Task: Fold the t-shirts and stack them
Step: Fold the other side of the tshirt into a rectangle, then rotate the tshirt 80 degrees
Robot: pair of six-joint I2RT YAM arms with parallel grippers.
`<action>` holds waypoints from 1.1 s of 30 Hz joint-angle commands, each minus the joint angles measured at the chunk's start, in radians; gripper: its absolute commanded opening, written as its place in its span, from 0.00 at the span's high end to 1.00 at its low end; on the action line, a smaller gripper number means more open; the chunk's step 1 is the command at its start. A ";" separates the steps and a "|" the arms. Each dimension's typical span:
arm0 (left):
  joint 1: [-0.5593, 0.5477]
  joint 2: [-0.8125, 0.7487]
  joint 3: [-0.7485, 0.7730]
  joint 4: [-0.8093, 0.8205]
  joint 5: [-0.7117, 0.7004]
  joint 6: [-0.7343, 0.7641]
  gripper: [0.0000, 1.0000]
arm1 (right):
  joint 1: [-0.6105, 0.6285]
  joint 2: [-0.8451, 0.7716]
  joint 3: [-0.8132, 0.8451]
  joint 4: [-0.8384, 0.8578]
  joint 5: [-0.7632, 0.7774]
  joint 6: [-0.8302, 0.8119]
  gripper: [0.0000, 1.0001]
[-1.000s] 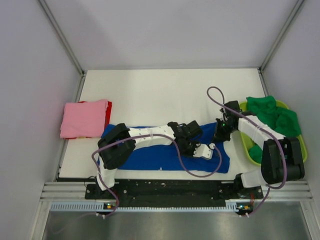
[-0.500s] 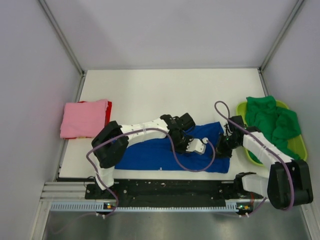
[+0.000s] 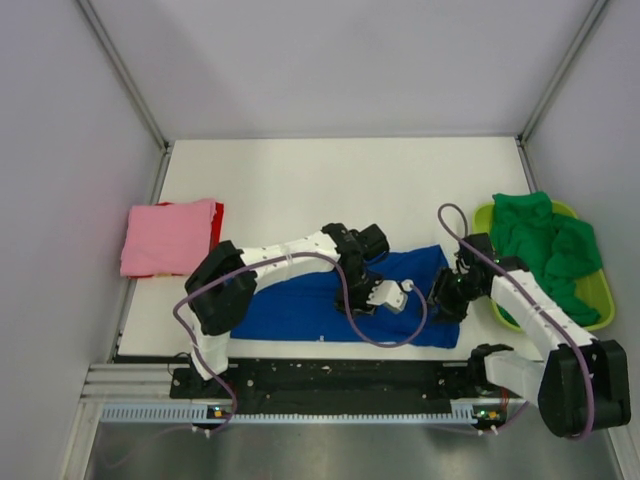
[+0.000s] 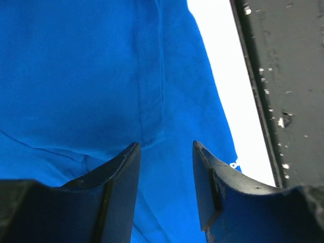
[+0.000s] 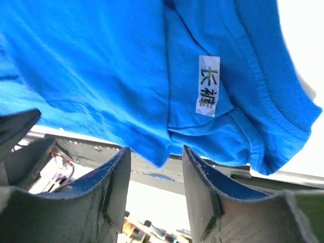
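The royal-blue t-shirt [image 3: 300, 305] lies as a long folded band along the table's near edge. My left gripper [image 3: 362, 302] hovers low over its middle, jaws open, with only blue cloth [image 4: 101, 76] beneath and nothing between them [image 4: 164, 147]. My right gripper [image 3: 447, 300] stands at the shirt's right end, also open [image 5: 155, 149]. Just beneath it lies the part of the shirt with a white label [image 5: 208, 85]. A folded pink t-shirt [image 3: 168, 237] lies at the left edge. Green t-shirts [image 3: 545, 240] are heaped in the basket.
The lime-green plastic basket [image 3: 600, 290] sits at the table's right edge. A strip of red cloth [image 3: 217, 222] peeks out from under the pink shirt. The black rail [image 4: 283, 76] runs along the near edge of the white table [image 3: 300, 180]. Purple cables loop off both wrists.
My right gripper came toward the near edge and my left one rose and moved a little left, then both opened and let the blue shirt go. The shirt still lies in a fold about as wide as before.
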 commanded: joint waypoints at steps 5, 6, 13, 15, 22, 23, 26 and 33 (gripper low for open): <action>0.059 -0.084 0.147 -0.180 0.080 0.007 0.56 | -0.001 0.052 0.279 0.027 0.246 -0.077 0.73; 0.091 -0.092 0.140 -0.155 0.028 -0.050 0.60 | -0.001 0.084 0.287 0.059 0.264 -0.087 0.84; 0.425 -0.126 0.013 0.026 -0.290 -0.276 0.80 | -0.003 0.368 0.343 0.240 0.362 -0.130 1.00; 0.516 -0.150 -0.050 0.067 -0.334 -0.279 0.80 | -0.003 0.450 0.377 0.268 0.375 -0.142 1.00; 0.692 -0.184 -0.285 0.196 -0.531 -0.250 0.81 | -0.001 0.720 0.538 0.280 0.408 -0.157 1.00; 0.705 -0.180 -0.313 0.211 -0.555 -0.253 0.80 | -0.001 0.751 0.576 0.279 0.457 -0.160 1.00; 0.725 -0.172 -0.377 0.245 -0.630 -0.290 0.80 | -0.001 0.854 0.741 0.280 0.557 -0.170 1.00; 0.725 -0.276 -0.414 0.028 -0.331 -0.336 0.75 | -0.001 1.198 1.337 0.122 0.617 -0.262 1.00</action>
